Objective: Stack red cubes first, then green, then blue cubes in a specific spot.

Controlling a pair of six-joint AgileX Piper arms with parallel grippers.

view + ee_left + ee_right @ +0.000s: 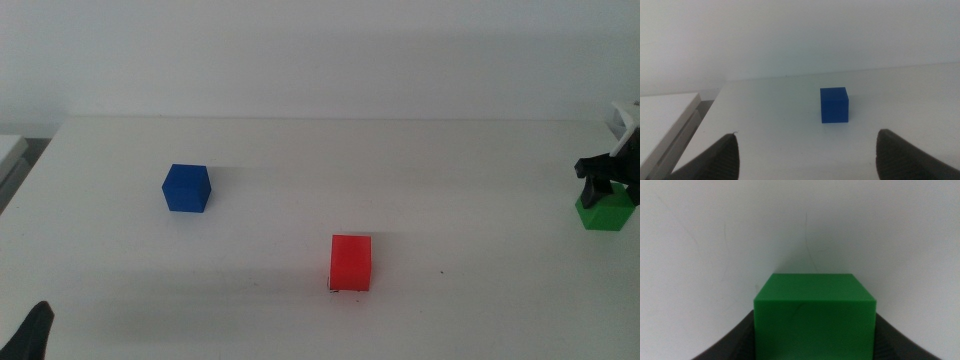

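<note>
In the middle view, the small matte red cube is sitting near the white table's middle, the right gripper straddling the rigid, light-looking green cube at the right edge. In the left wrist view, the left gripper is gaping wide, empty, facing the deep-blue cube. In the right wrist view, both jaws are flanking the green cube's flat sides, apparently pressing them.

The table is white and plain. A blue cube sits on its left part. A red cube sits near the middle, by some tiny dark marks. A green cube is at the right edge.
</note>
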